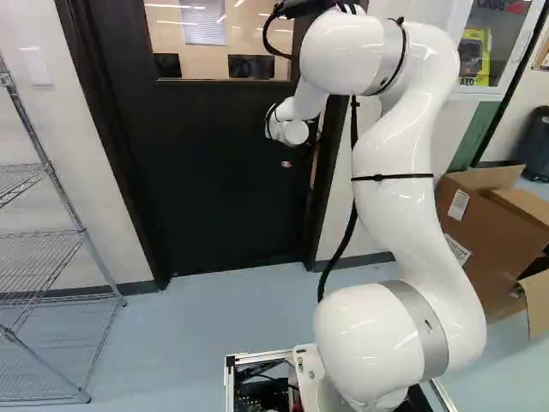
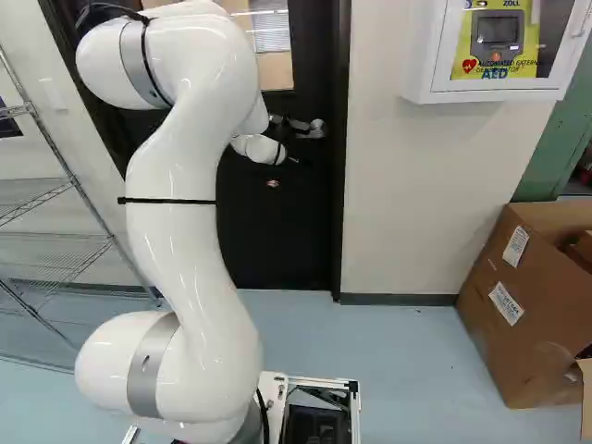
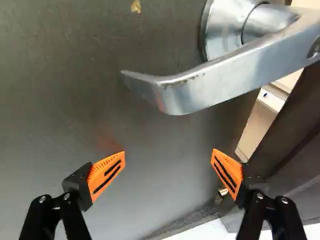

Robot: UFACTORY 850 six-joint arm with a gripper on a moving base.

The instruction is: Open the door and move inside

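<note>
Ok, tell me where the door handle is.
In the wrist view, the handle is on the dark door, ahead of the open tool, not in its grip; in the right base view, just right of the arm's wrist.

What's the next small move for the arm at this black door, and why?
Probably ease the open black gripper with orange pads forward against the black door, beside the silver metal lever handle, to push it wider. A bright gap shows between the door's edge and the dark frame, so the latch looks free; the lever isn't between the fingers.
</note>
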